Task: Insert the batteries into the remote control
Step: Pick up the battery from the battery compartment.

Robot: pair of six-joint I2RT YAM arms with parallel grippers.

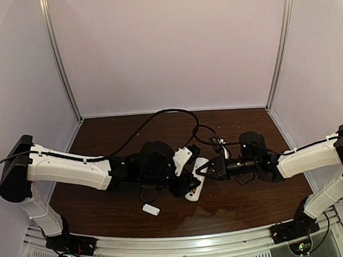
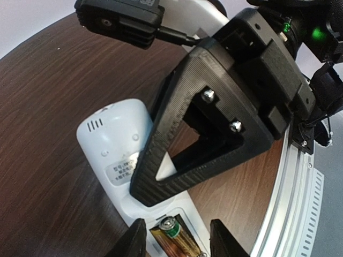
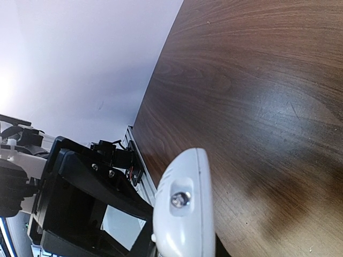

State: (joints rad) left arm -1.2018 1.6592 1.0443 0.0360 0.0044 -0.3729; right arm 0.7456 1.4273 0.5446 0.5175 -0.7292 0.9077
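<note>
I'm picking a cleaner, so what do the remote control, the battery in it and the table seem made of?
The remote control: glossy white moulded plastic, with highlights and vent slots. The battery: metal cell in shiny gold and green wrap, probably foil. The table: dark wood grain, smooth slight sheen; solid wood or laminate, cannot tell.

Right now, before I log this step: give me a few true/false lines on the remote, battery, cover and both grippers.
1. The remote has its battery bay open, with a golden battery inside. True.
2. The small white cover is snapped onto the remote. False: it lies alone on the table, nearer the arm bases.
3. The right gripper clamps the remote. True.
4. The left gripper is shut tight. False: it stands open, straddling the battery.
</note>
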